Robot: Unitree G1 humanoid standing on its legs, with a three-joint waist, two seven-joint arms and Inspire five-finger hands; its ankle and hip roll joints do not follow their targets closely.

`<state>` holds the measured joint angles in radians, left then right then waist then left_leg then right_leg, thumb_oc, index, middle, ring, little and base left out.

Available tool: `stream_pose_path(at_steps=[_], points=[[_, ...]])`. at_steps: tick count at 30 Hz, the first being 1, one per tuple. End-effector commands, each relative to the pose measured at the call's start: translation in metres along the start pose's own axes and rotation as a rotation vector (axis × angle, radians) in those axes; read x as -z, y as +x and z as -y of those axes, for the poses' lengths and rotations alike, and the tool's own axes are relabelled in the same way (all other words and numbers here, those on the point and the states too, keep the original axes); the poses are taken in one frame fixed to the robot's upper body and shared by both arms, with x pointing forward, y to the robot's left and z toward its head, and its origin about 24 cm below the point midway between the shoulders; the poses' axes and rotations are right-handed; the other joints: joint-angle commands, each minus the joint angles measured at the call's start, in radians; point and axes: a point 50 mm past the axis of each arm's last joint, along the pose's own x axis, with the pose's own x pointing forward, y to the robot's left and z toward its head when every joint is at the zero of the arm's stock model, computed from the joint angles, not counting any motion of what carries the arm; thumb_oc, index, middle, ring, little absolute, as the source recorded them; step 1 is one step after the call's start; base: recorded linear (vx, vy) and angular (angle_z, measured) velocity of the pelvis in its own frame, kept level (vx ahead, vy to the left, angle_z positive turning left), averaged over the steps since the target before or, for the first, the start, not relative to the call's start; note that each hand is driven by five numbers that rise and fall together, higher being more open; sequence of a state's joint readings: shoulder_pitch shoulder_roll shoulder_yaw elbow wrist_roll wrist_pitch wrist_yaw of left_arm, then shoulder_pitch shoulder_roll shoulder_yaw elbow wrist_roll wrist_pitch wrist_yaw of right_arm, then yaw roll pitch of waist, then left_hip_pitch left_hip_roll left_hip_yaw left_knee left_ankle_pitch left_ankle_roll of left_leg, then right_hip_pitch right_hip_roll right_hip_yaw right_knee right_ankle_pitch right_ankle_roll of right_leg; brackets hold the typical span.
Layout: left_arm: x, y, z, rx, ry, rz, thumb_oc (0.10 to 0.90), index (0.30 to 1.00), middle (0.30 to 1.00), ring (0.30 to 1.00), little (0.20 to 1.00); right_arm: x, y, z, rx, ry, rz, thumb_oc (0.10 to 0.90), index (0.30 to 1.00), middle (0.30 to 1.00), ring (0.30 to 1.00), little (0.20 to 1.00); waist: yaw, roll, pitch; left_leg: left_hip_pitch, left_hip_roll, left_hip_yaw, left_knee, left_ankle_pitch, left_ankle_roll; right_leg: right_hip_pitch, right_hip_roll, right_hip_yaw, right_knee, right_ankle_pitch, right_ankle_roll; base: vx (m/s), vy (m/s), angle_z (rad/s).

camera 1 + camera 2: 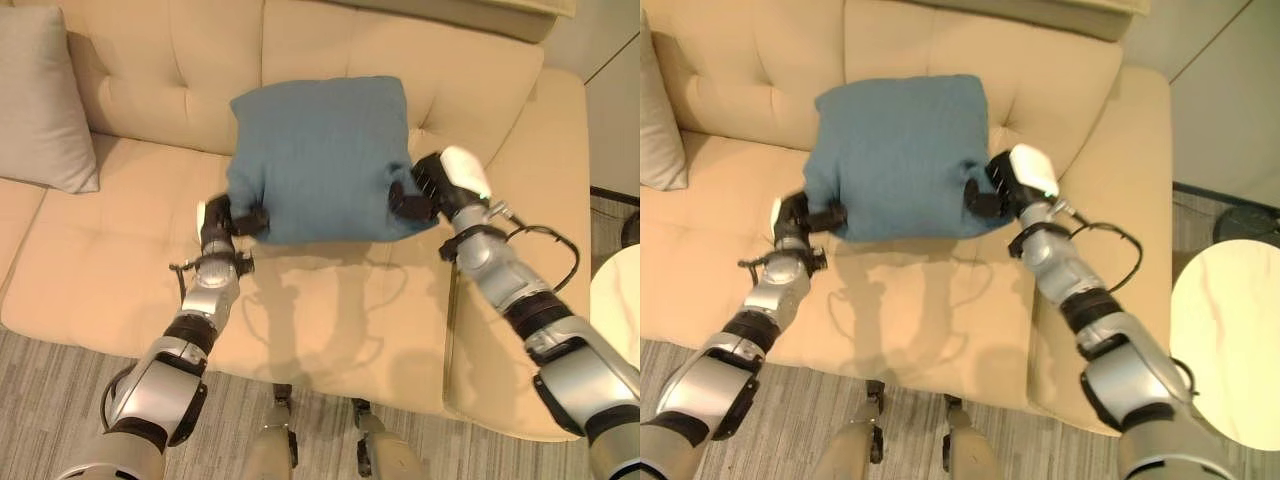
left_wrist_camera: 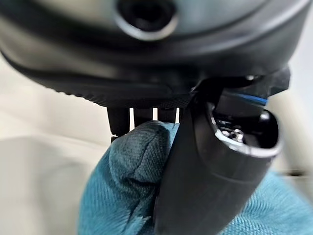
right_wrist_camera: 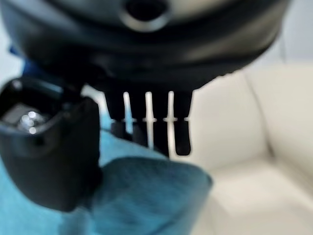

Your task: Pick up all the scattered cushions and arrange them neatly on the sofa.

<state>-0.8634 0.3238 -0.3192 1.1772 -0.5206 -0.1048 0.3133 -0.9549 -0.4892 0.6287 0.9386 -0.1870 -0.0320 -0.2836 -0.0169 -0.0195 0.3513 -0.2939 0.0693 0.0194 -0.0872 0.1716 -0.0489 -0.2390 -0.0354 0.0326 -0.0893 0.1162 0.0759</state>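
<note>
A blue cushion (image 1: 325,155) is held up above the seat of the beige sofa (image 1: 330,310), in front of its backrest. My left hand (image 1: 222,218) pinches the cushion's lower left corner (image 2: 132,166) between thumb and fingers. My right hand (image 1: 425,190) pinches the lower right corner (image 3: 156,196) the same way. A grey cushion (image 1: 45,95) leans against the backrest at the sofa's far left.
A round white table (image 1: 1230,340) stands to the right of the sofa. Grey striped carpet (image 1: 60,380) runs along the sofa's front edge. The seat below and to the left of the blue cushion is bare.
</note>
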Motion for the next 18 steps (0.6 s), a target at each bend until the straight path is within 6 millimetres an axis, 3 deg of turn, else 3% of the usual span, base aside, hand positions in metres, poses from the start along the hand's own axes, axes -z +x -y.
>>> stream_pose_path(at_steps=[1,2,3,7,12,15,18], points=[[-0.078,0.010,0.016,0.033,0.084,0.172,0.734,0.801,0.801,0.801,0.801,-0.038,0.025,0.044,0.135,0.095,0.053,0.400,0.300,0.300,0.300,0.300,-0.003,0.020,-0.050,-0.036,0.045,0.012,0.008,-0.105,-0.051,-0.091,-0.076,-0.003,0.067,-0.058,0.088,0.00,0.000,0.00],[-0.079,0.011,0.013,0.025,0.089,0.162,0.800,0.900,0.900,0.900,0.900,-0.038,0.026,0.042,0.125,0.109,0.037,0.400,0.300,0.300,0.300,0.300,-0.001,0.022,-0.045,-0.039,0.044,0.012,0.008,-0.103,-0.053,-0.094,-0.077,-0.002,0.066,-0.057,0.090,-0.01,0.023,-0.04],[-0.080,0.012,0.012,0.020,0.071,0.154,0.800,0.900,0.900,0.900,0.900,-0.039,0.028,0.038,0.118,0.150,0.012,0.800,0.900,0.900,0.900,0.900,0.001,0.024,-0.037,-0.045,0.044,0.012,0.009,-0.100,-0.055,-0.099,-0.078,-0.003,0.065,-0.054,0.090,-0.01,0.014,-0.04],[-0.087,0.015,0.001,-0.001,-0.014,0.131,0.800,0.900,0.900,0.900,0.900,-0.038,0.029,0.030,0.093,0.267,-0.057,0.800,0.900,0.900,0.900,0.900,0.003,0.031,-0.030,-0.057,0.040,0.009,0.007,-0.099,-0.059,-0.108,-0.081,-0.006,0.059,-0.051,0.095,0.00,0.000,0.00],[-0.098,0.016,-0.010,-0.018,-0.042,0.160,0.800,0.900,0.900,0.900,0.900,-0.038,0.028,0.032,0.132,0.435,-0.060,0.800,0.900,0.900,0.900,0.900,0.002,0.035,-0.033,-0.061,0.036,0.006,0.001,-0.095,-0.058,-0.112,-0.083,-0.008,0.055,-0.048,0.096,0.01,0.004,0.00],[-0.129,0.014,-0.030,-0.067,-0.211,0.289,0.800,0.900,0.900,0.900,0.900,-0.034,0.021,0.057,0.308,0.719,0.003,0.800,0.900,0.900,0.900,0.900,-0.002,0.042,-0.032,-0.054,0.032,0.004,0.000,-0.104,-0.056,-0.102,-0.088,-0.009,0.055,-0.053,0.098,0.04,0.029,0.02],[-0.147,0.010,-0.044,-0.106,-0.316,0.366,0.800,0.900,0.900,0.900,0.900,-0.027,0.015,0.074,0.418,0.815,0.035,0.800,0.900,0.900,0.900,0.900,-0.003,0.045,-0.031,-0.051,0.029,0.002,0.000,-0.110,-0.055,-0.100,-0.090,-0.010,0.057,-0.056,0.098,0.00,0.007,0.04]])
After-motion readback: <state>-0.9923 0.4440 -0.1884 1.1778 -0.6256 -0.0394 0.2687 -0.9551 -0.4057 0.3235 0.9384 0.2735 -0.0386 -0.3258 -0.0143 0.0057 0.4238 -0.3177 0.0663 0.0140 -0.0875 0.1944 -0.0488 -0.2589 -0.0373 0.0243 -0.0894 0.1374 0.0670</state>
